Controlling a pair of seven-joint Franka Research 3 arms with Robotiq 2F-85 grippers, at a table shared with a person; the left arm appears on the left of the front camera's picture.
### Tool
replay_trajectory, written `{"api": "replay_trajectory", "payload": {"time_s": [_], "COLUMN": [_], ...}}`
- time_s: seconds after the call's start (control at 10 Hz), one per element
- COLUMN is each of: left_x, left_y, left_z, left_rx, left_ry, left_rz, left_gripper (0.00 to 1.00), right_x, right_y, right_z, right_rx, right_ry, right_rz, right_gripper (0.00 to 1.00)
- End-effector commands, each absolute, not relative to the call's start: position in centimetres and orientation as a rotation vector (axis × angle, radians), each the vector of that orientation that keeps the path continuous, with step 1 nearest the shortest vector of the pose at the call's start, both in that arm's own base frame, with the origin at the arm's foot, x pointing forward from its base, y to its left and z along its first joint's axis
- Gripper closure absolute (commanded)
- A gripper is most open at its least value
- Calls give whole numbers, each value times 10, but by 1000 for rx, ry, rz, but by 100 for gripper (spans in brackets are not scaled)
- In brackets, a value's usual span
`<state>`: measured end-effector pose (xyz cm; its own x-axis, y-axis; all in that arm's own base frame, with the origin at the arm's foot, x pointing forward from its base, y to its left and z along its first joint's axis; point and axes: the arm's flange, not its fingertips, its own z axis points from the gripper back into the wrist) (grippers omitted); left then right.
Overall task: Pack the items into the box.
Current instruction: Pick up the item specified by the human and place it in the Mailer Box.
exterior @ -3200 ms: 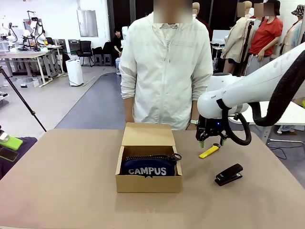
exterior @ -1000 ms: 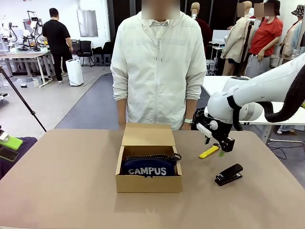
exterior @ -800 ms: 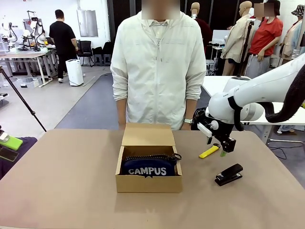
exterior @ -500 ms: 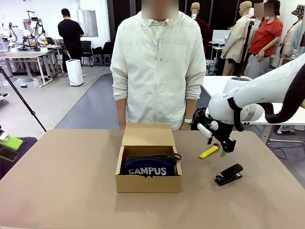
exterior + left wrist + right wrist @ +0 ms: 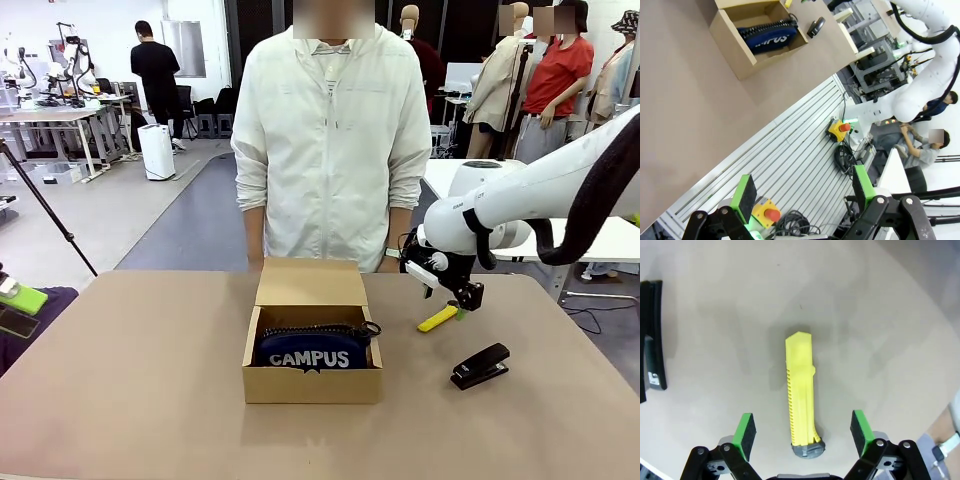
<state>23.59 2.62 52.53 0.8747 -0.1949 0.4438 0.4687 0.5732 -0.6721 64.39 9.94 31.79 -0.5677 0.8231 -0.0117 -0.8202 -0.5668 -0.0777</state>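
Note:
The brown cardboard box (image 5: 312,384) stands mid-table with its flap lid raised toward the person. Inside lies the navy "CAMPUS" pouch (image 5: 312,352), also visible in the left wrist view as the pouch (image 5: 765,36) in the box (image 5: 730,42). The yellow stick tool (image 5: 437,318) lies flat on the table right of the box. My right gripper (image 5: 458,303) hovers just over its far end, open; in the right wrist view the yellow tool (image 5: 801,390) lies lengthwise between the spread green pads (image 5: 745,429). My left gripper (image 5: 802,192) is open off the table edge, holding nothing.
A black stapler (image 5: 479,366) rests right of the box, nearer than the yellow tool, also seen as the stapler (image 5: 652,340). A person in a white jacket (image 5: 335,140) stands at the far edge behind the box. An emergency-stop button (image 5: 839,130) sits on the slatted frame.
My right gripper has shifted slightly down over the yellow tool, jaws still open. The box, pouch and stapler have not moved.

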Motion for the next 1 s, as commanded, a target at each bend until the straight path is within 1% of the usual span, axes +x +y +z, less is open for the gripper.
{"api": "replay_trajectory", "payload": {"time_s": [0.0,0.2,0.4,0.6,0.7,0.8,0.9], "left_x": [235,235,235,235,235,235,235], "left_y": [28,28,28,28,28,28,28], "left_z": [521,521,521,521,521,521,521], "left_rx": [-876,-876,-876,-876,-876,-876,-876], "left_ry": [-348,-348,-348,-348,-348,-348,-348], "left_rz": [-408,-408,-408,-408,-408,-408,-408], "left_gripper": [0,0,0,0,0,0,0], "right_x": [664,669,671,670,669,668,667], "right_y": [106,112,114,115,114,113,112], "right_z": [316,309,299,297,297,296,296], "right_rx": [-24,-3,-14,-2,-26,-20,-10], "right_ry": [-7,57,86,67,61,65,60], "right_rz": [2229,2226,2180,2210,2204,2203,2206], "right_gripper": [0,0,0,0,0,57,100]}}
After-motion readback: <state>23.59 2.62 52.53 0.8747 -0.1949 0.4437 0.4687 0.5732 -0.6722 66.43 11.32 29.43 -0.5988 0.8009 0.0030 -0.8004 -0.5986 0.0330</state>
